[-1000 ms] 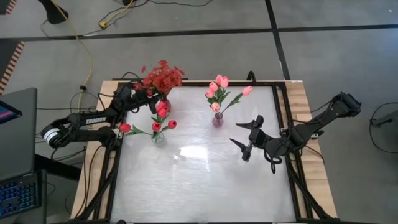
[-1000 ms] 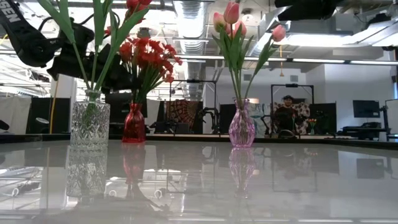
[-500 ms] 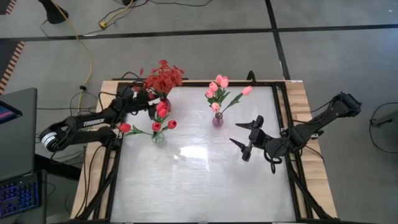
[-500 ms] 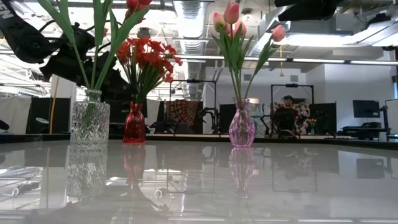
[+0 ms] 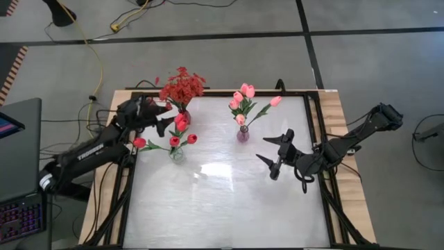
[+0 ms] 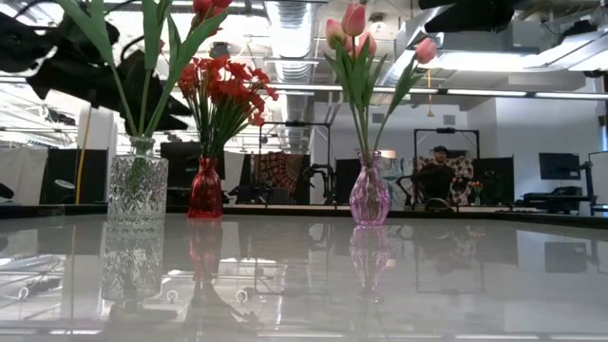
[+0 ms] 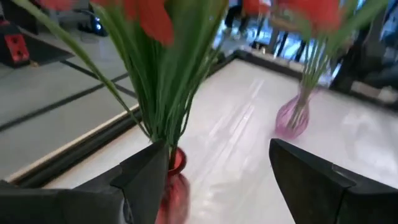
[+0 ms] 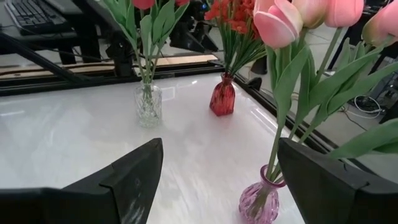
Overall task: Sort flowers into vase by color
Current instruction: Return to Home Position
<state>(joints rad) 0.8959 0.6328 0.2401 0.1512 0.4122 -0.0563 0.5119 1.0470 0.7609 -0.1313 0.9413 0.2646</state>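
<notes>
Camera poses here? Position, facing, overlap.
High: overhead, straight down on the table; both arms show.
Low: table height, level across into the room; left arm, right arm overhead.
Left wrist: behind left tool, facing red vase; own fingers show.
Right wrist: behind right tool, facing pink vase; own fingers show.
Shared: both wrist views hold red and pink vases.

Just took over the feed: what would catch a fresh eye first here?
Three bouquets: bushy red sprays in a red vase and red tulips in a clear vase, both at the left, pink tulips in a pink vase farther right. The left gripper hangs beside the red vase, the right gripper beyond the pink vase, both with jaws open.
</notes>
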